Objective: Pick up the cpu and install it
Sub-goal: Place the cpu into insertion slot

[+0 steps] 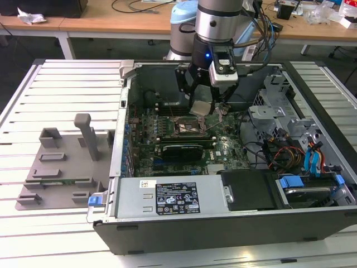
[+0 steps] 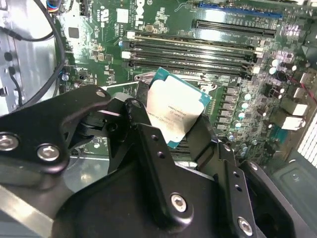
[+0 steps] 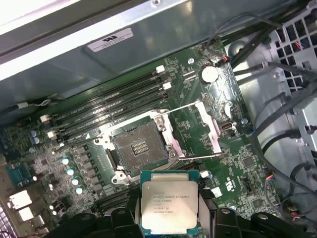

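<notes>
The black two-fingered gripper [image 1: 201,107] of the silver and blue robot arm [image 1: 215,22] pinched the cpu [image 1: 199,108], a thin square chip with a silver-grey metal lid and a teal-green edge, by two opposite sides. In both wrist views the fingers [image 3: 121,220] pressed against the chip's [image 3: 170,204] edges, and lines of small dark print ran across its lid [image 2: 176,111].

The chip hung tilted above the green motherboard [image 1: 223,148], near the square, metal-framed processor socket [image 3: 140,148] and clear of it. The socket lay open and unfilled, its contact field bare, with its metal retaining plate [image 3: 210,126] swung aside. Four long black memory slots [image 3: 114,101] ran beside it, and a round silver coin battery [image 3: 209,74] sat close by.

A white sticker with print [image 3: 110,39] marked the grey chassis wall, and a black-and-white label [image 1: 175,198] covered part of the silver power-supply box [image 1: 167,195].

The open black computer case [image 1: 223,237] lay on a table of pale metal slats [image 1: 67,84], next to a grey plastic tray fixture [image 1: 61,167] on the exterior view's left. Wooden desks [image 1: 111,17] with cables stood behind.
</notes>
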You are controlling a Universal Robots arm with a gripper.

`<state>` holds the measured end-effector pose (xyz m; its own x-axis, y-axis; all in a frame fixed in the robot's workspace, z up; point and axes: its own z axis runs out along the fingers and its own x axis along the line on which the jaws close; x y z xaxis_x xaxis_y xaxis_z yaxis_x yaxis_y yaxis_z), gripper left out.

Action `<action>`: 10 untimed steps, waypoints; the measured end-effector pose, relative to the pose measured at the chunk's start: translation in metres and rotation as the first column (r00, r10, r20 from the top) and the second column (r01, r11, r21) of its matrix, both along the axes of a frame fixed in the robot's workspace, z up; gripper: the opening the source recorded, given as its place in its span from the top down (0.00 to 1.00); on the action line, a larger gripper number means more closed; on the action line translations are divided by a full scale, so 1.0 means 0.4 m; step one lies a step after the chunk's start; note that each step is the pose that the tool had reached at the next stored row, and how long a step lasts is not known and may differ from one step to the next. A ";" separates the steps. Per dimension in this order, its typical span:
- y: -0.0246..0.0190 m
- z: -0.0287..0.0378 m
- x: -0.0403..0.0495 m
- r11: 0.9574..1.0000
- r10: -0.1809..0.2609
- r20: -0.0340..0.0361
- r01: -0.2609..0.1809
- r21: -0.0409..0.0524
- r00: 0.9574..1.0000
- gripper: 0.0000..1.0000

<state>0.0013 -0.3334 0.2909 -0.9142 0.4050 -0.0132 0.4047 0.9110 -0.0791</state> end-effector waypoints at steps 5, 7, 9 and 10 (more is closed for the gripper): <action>0.000 0.000 0.000 0.997 -0.082 0.000 0.082 0.000 0.997 0.45; 0.000 0.000 0.000 0.994 -0.113 0.000 0.113 0.000 0.994 0.45; 0.000 0.000 0.000 0.989 -0.145 0.000 0.145 0.000 0.989 0.45; 0.000 0.000 0.000 0.987 -0.160 0.000 0.160 0.000 0.987 0.45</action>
